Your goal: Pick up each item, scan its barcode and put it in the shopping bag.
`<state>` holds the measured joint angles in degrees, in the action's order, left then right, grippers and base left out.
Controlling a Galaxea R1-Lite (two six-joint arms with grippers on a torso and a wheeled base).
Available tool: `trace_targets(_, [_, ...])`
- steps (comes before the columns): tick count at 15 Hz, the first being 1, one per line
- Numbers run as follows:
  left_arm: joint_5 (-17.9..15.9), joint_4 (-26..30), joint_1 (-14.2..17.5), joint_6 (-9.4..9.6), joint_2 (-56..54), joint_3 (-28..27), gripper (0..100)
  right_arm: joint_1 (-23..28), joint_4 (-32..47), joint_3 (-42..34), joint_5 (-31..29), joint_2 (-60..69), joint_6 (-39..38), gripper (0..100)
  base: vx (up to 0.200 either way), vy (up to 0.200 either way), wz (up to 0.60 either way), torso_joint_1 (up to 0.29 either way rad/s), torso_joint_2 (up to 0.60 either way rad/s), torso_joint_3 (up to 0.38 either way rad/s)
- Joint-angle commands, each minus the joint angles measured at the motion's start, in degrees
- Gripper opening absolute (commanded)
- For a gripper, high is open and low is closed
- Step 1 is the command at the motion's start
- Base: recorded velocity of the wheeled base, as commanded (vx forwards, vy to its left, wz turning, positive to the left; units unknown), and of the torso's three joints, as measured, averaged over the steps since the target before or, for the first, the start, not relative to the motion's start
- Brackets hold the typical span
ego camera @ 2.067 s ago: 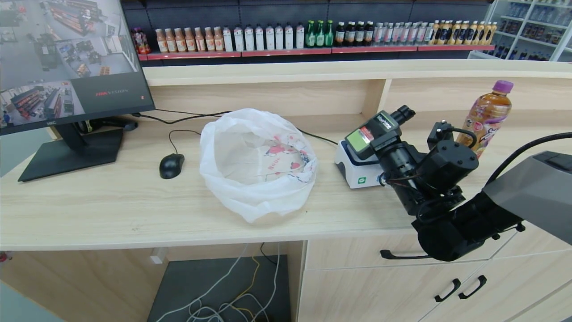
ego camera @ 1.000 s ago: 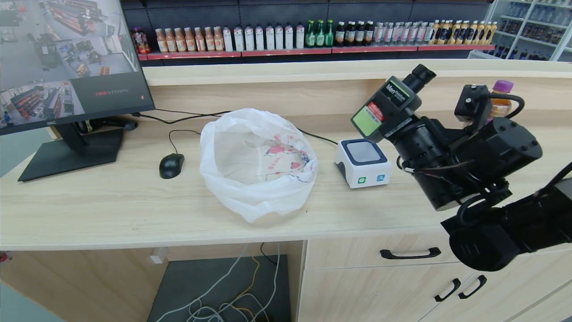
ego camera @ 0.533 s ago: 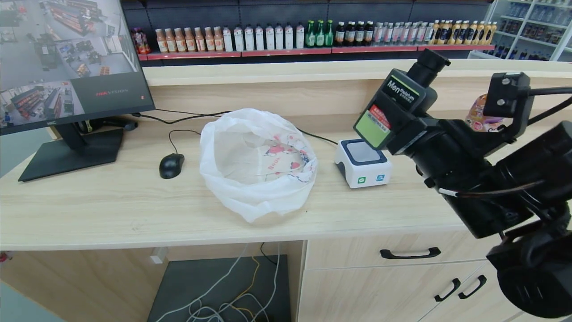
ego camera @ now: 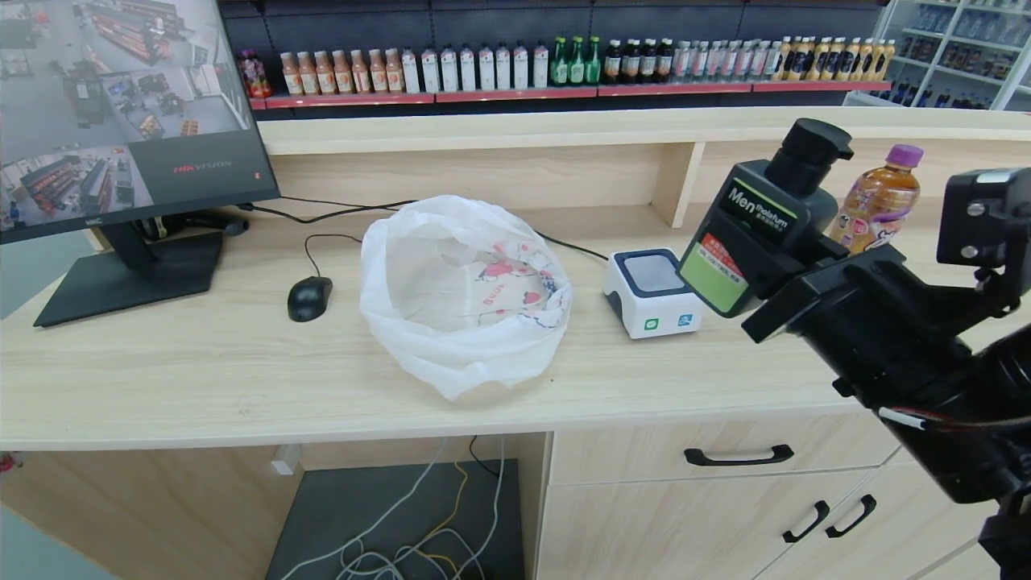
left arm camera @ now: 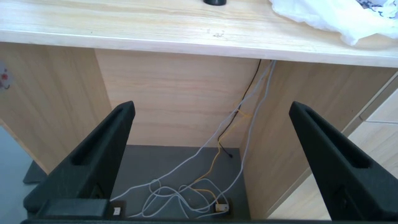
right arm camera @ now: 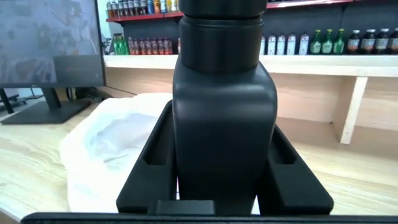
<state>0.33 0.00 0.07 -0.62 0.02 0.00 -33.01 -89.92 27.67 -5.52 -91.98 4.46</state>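
My right gripper [ego camera: 785, 294] is shut on a dark grey bottle [ego camera: 753, 234] with a black cap and a green label. It holds the bottle nearly upright above the counter, just right of the white barcode scanner [ego camera: 652, 292]. From the right wrist, the bottle [right arm camera: 224, 106] stands between my fingers [right arm camera: 149, 168], with the bag [right arm camera: 118, 143] behind it. The white shopping bag [ego camera: 463, 290] lies open on the counter left of the scanner. An orange drink bottle [ego camera: 878, 197] with a purple cap stands at the back right. My left gripper [left arm camera: 211, 155] hangs open just in front of the counter edge.
A monitor [ego camera: 121, 105] on its stand and a black mouse [ego camera: 309, 298] sit on the counter's left. Cables [left arm camera: 205, 180] hang under the counter. Drawers [ego camera: 741, 459] are below on the right. A raised ledge [ego camera: 483, 129] runs along the back.
My right arm lifted the dark bottle off the scanner, swung it up and to the right, and turned it more upright. The orange bottle shows again behind it.
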Motion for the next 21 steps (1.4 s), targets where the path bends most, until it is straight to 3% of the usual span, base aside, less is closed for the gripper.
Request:
trace_targets(1, [0.02,0.00,0.01,0.01,-0.02,0.00,100,1.90,-0.08,-1.22,-0.10,0.31,0.46,0,0.000,0.000,0.00,0.000,0.00,0.000])
trace_targets(5, [0.02,0.00,0.01,0.01,-0.02,0.00,100,3.39,-0.08,-6.75,-0.01,1.71,1.16,0,0.000,0.000,0.00,0.000,0.00,0.000])
trace_targets(10, [0.02,0.00,0.01,-0.17,-0.02,0.00,100,3.48,-0.08,-7.81,-0.01,2.77,1.08,0,0.000,0.000,0.00,0.000,0.00,0.000])
trace_targets(21, [0.02,0.00,0.01,-0.35,-0.02,0.00,100,3.31,-0.08,-7.19,0.07,2.94,0.81,0,0.000,0.200,0.00,0.002,0.00,0.004])
